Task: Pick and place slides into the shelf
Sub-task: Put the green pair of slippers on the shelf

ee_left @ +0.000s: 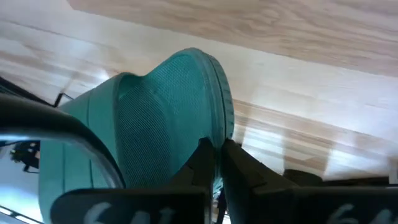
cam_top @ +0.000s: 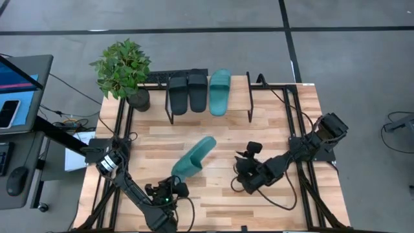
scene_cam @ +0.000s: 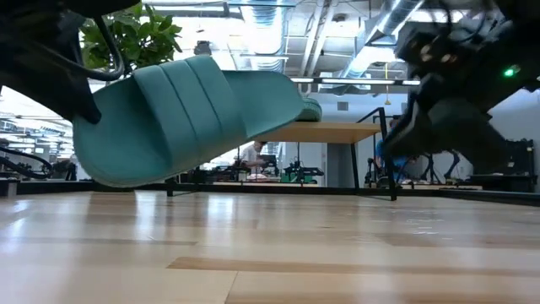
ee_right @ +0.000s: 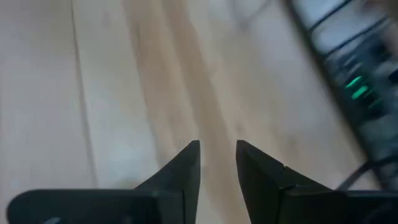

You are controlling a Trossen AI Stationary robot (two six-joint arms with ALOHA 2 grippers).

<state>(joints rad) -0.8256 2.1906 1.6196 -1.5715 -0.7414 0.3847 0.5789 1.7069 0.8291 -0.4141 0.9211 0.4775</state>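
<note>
Your left hand (ee_left: 216,163) was clamped on a teal sandal's (cam_top: 194,158) edge, lifted off the worktop (cam_top: 220,133); your right hand (ee_right: 217,163), beside it, gaped slightly, empty.

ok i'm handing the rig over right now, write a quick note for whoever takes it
Left hand: shut on a teal slide, held tilted above the table.
Right hand: holds nothing, fingers a little apart, over bare table right of centre.
Shelf: two black slides and one teal slide lie side by side on it.
Done: three placed. Left: put the held teal slide in the free spot to their right.
</note>
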